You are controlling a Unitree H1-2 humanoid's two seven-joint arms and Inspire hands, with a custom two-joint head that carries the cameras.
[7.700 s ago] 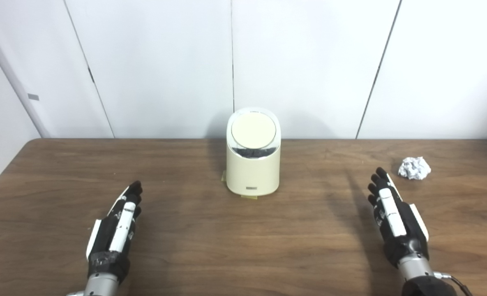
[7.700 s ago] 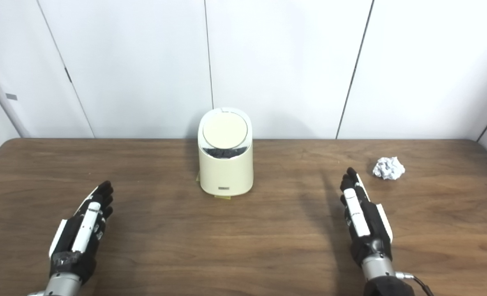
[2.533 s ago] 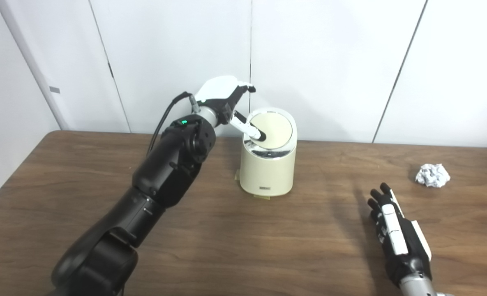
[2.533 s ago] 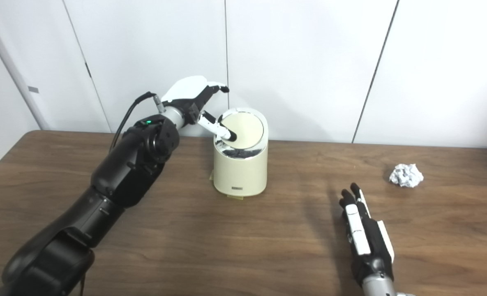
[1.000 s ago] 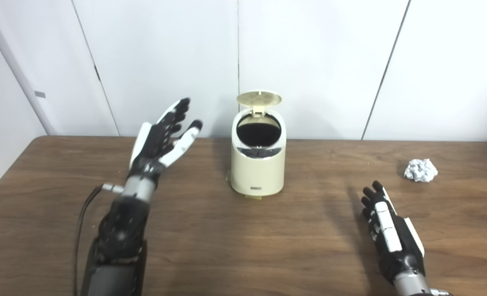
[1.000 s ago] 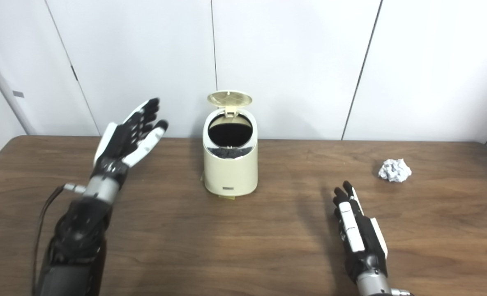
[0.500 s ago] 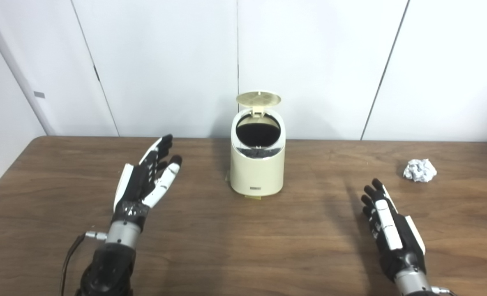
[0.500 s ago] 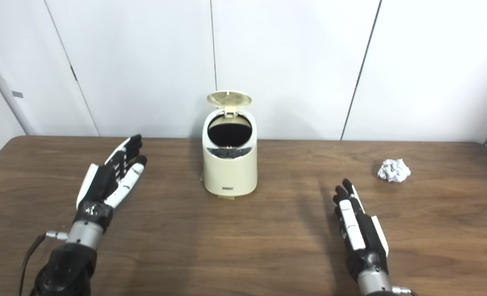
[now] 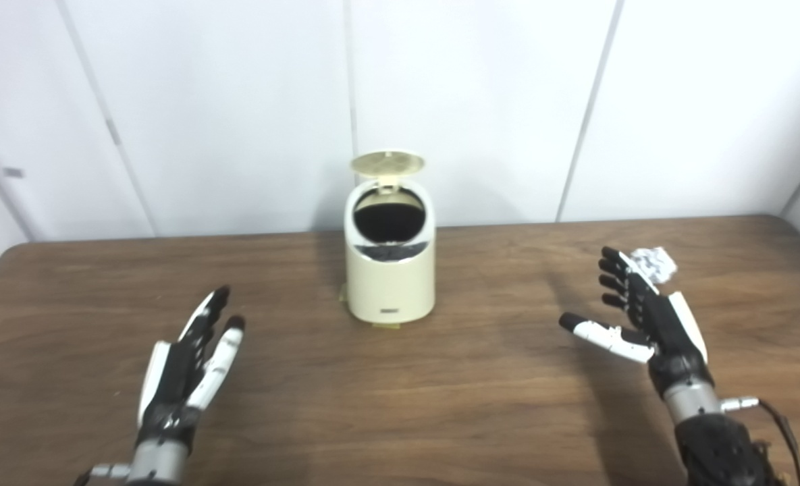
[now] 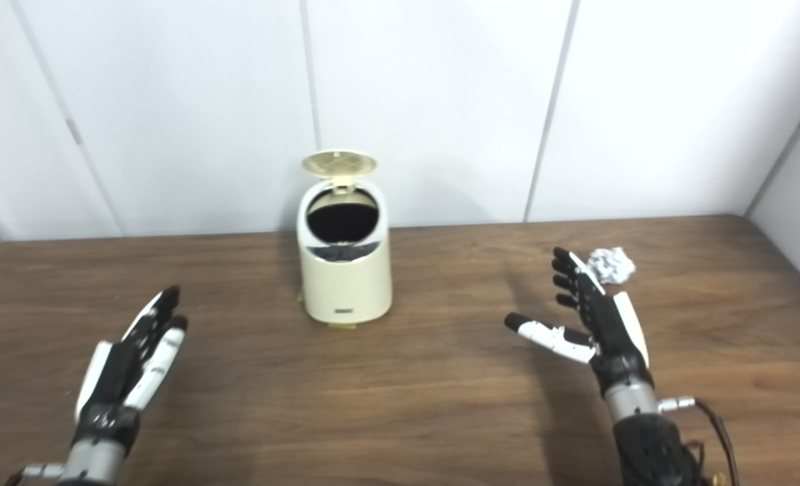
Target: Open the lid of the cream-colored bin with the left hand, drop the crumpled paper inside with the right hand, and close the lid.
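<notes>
The cream-colored bin [image 9: 390, 287] stands at the back middle of the table. Its round lid [image 9: 387, 163] is tipped up at the rear, and the dark opening [image 9: 389, 217] shows. A crumpled white paper ball [image 9: 656, 262] lies on the table at the right. My right hand [image 9: 643, 316] is raised and open, thumb spread to the left; its fingertips overlap the near side of the paper in both views, and I cannot tell whether they touch. Low at the front left, my left hand [image 9: 185, 368] is open and holds nothing.
The brown wooden table [image 9: 400, 398] runs across the whole view. White wall panels [image 9: 481, 101] stand right behind the bin. A small yellowish tab [image 9: 386, 325] shows under the bin's front edge.
The camera has swung right. My left hand has moved back toward the front left. My right hand has spread its thumb and now overlaps the paper ball in both views. The lid stays up.
</notes>
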